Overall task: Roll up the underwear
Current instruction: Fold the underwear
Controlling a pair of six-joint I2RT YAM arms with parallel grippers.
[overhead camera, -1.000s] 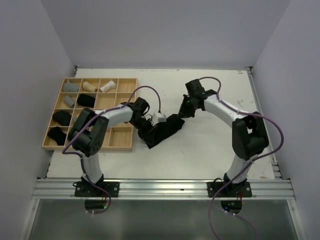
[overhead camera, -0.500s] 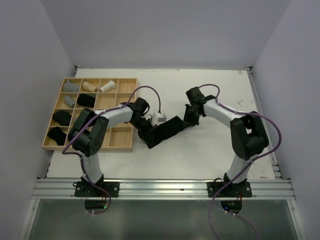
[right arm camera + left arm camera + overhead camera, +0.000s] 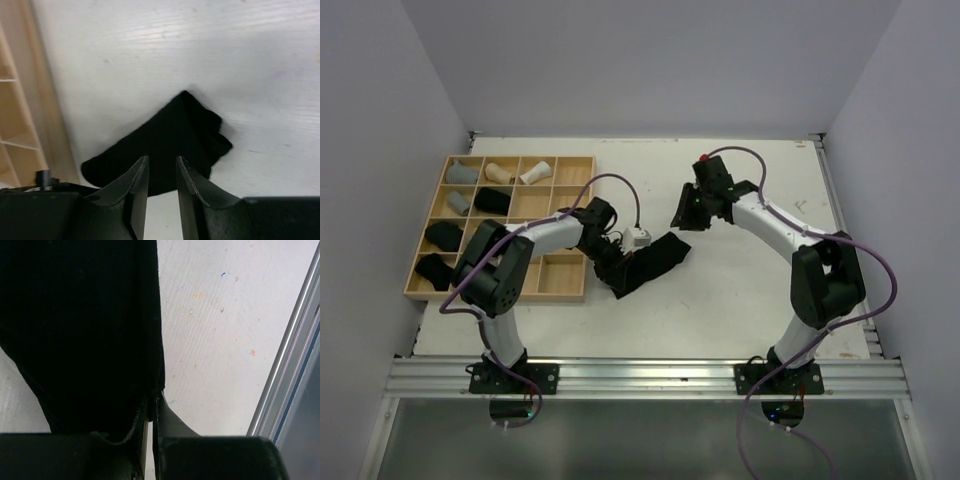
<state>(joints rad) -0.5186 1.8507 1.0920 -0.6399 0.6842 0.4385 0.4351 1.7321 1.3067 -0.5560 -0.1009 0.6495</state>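
Observation:
One piece of black underwear [image 3: 655, 260] lies limp on the white table, just right of the tray. My left gripper [image 3: 616, 268] is shut on its left end. In the left wrist view the black underwear [image 3: 85, 325] fills the left half, and the left gripper [image 3: 154, 398] pinches its edge. My right gripper [image 3: 680, 220] hangs open above and behind the cloth's right end, holding nothing. The right wrist view shows the underwear [image 3: 170, 132] flat below the right gripper [image 3: 161, 167], with its fingers apart.
A wooden grid tray [image 3: 575, 162] sits at the left, its edge [image 3: 20, 125] also showing in the right wrist view. It holds short rolls: grey [image 3: 463, 172], beige [image 3: 499, 172], white [image 3: 533, 172] and black [image 3: 445, 235]. An aluminium rail [image 3: 290, 360] runs along the table's near edge.
My right gripper has opened, let go of the underwear's right end and pulled up and back. That end has dropped onto the table. The left gripper keeps its hold.

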